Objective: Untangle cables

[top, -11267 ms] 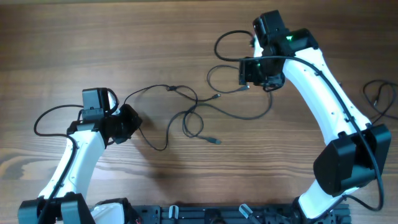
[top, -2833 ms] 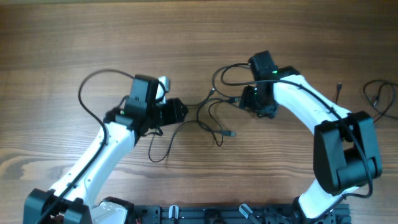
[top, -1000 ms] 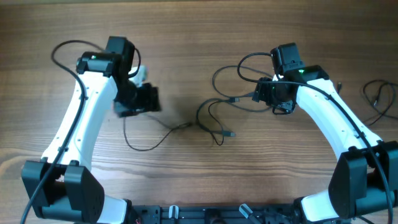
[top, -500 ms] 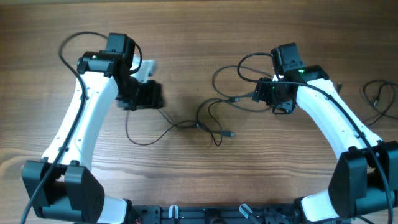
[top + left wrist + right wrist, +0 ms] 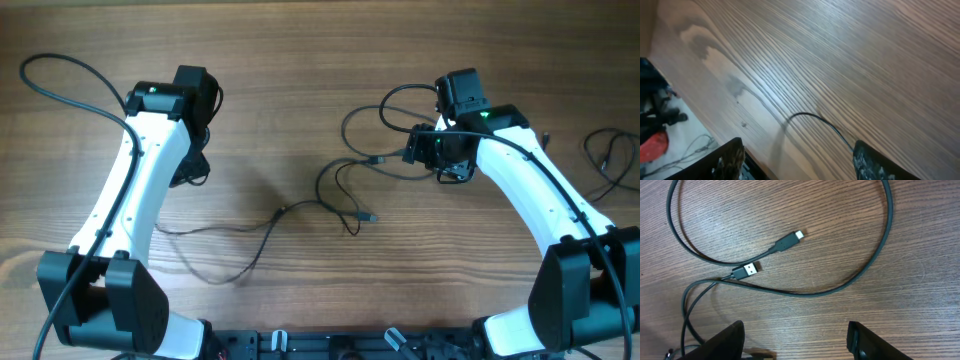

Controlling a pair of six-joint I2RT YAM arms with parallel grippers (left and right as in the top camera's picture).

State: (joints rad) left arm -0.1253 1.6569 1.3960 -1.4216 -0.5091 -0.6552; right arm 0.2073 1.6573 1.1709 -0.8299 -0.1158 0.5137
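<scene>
Thin dark cables lie across the middle of the table. One long cable [image 5: 262, 238] trails from under my left arm, dips toward the front edge and rises to a tangle of loops [image 5: 340, 185] with a plug tip [image 5: 370, 215]. My left gripper [image 5: 188, 168] hangs open above bare wood. In the left wrist view a cable strand [image 5: 810, 116] runs up to the right finger [image 5: 872, 162], and nothing sits between the fingers of the left gripper [image 5: 800, 170]. My right gripper [image 5: 412, 150] is open over a thicker cable loop [image 5: 875, 265], beside a USB-A plug [image 5: 747, 270] and a smaller plug [image 5: 790, 240].
Another dark cord [image 5: 612, 150] lies at the table's right edge. The left arm's thick black wire [image 5: 60, 75] arcs over the far left of the table. The table's edge [image 5: 715, 130] and floor clutter show in the left wrist view.
My left gripper swung left and up, away from the tangle. The long cable stretched out toward the lower left. The right arm has moved lower.
</scene>
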